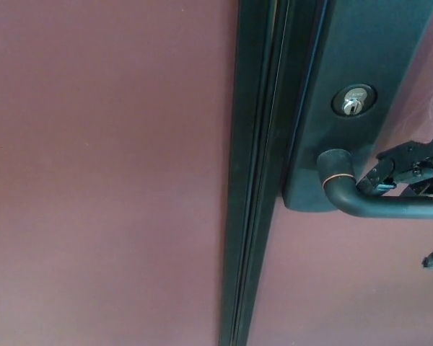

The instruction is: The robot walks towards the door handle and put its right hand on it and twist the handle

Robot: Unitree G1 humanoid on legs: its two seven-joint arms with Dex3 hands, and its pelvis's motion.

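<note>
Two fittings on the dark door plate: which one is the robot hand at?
The lever handle, below the keyhole. The right robot hand sits just over its bar; the keyhole is untouched.

Dim, soft focus, faint glare.

Dark lever door handle (390, 205) mounted on a dark lock plate (353, 65), extending toward picture right. Silver keyhole cylinder (353, 101) set above the handle hub. Right hand (411, 167) at the right edge, fingers (379, 179) resting just above the lever; closure not discernible. Maroon door panels (101, 173) split by a dark vertical frame strip (256, 173).
</note>
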